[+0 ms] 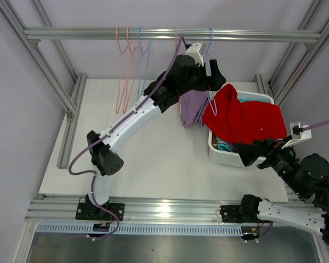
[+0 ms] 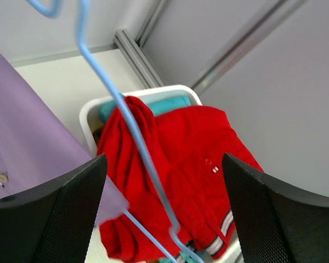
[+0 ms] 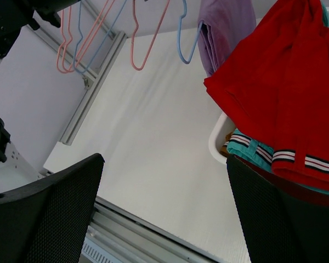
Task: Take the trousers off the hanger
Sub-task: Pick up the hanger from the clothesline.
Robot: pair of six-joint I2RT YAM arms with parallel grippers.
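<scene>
Red trousers (image 1: 247,118) are sprawling over the white bin (image 1: 256,96) on the right of the tabletop (image 1: 153,159), their striped cuffs lying inside its rim. Lavender trousers (image 1: 192,107) are hanging folded at the blue hanger (image 2: 107,87), just beside the red pair. We are glimpsing a teal pair (image 2: 170,104) underneath the red. Both the left pincer (image 2: 162,211) and the right pincer (image 3: 164,211) are standing wide open, gripping nothing.

The teal trousers (image 1: 226,146) lie mostly buried under the red trousers (image 1: 247,118) in the bin (image 1: 219,158), only slivers showing. In the left wrist view the lavender trousers (image 2: 27,126) are cut off at 9 o'clock. The blue hanger (image 2: 82,24) there is blurred, its hook cropped at 12 o'clock.
</scene>
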